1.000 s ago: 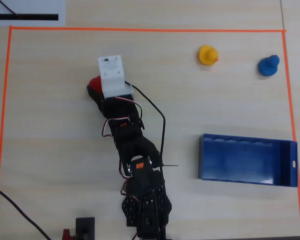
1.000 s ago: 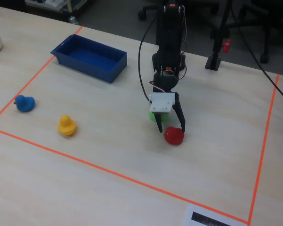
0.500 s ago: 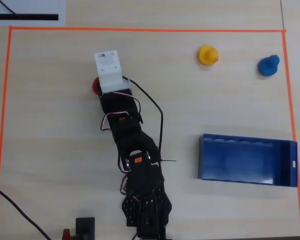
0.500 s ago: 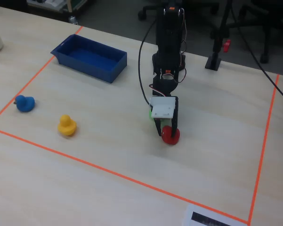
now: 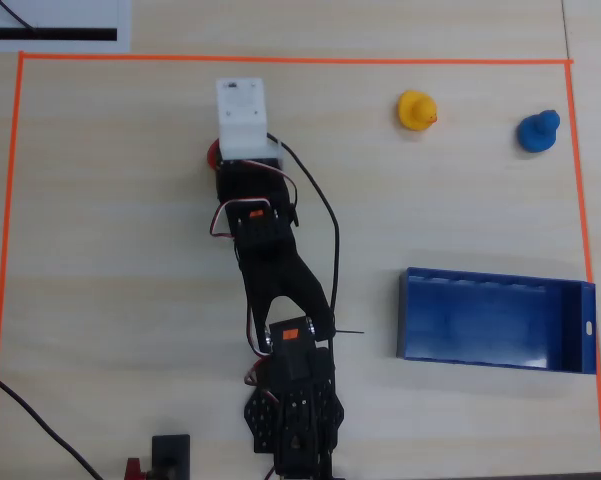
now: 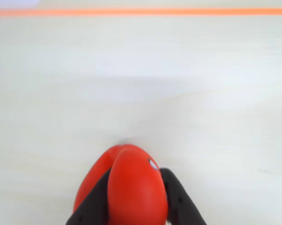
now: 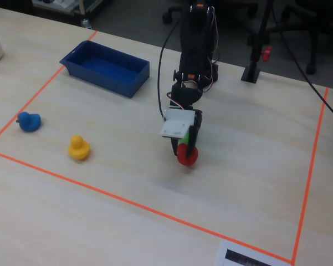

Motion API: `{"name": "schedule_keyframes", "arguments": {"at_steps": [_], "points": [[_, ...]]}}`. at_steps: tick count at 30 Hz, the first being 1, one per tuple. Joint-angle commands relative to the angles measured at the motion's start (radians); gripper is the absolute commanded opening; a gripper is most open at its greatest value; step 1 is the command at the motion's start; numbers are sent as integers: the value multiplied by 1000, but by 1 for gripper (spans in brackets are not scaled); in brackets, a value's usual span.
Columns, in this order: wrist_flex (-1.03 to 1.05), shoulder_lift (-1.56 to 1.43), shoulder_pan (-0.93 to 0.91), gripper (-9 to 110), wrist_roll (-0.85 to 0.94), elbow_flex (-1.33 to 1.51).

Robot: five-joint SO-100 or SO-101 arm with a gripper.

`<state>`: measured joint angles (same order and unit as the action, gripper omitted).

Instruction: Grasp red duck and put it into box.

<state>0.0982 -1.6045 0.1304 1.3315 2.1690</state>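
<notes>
In the fixed view the small blue duck (image 7: 29, 121) sits near the table's left edge just inside the orange tape line (image 7: 116, 197), the yellow duck (image 7: 78, 148) a little to its right, and the box (image 7: 132, 76) lies toward the far left corner, open side up and empty as far as can be seen. Right of those, near the middle of the table, the gripper (image 7: 185, 154) is clenched on the red duck (image 7: 187, 155); the wrist view shows the red duck (image 6: 131, 187) squeezed between two dark fingers (image 6: 178, 199), with bare table beyond it. Whether the duck is lifted clear of the table cannot be told for sure. The step in hand looks like the carry to the box, so the grip should be kept firm, since a glossy rounded toy could squirt out. Lifting high enough to clear the box's low wall before swinging across seems wise, then releasing only once the duck hangs over the box's floor.
</notes>
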Motion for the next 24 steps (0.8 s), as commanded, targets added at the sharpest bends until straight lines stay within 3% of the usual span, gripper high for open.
{"name": "schedule_keyframes", "arguments": {"at_steps": [1, 5, 9, 18, 24], "points": [[299, -120, -146, 0, -58, -367], [667, -132, -353, 0, -89, -683], [902, -123, -626, 0, -52, -881], [1114, -77, -1252, 0, 137, -1052], [1150, -48, -1493, 0, 219, -923]]}}
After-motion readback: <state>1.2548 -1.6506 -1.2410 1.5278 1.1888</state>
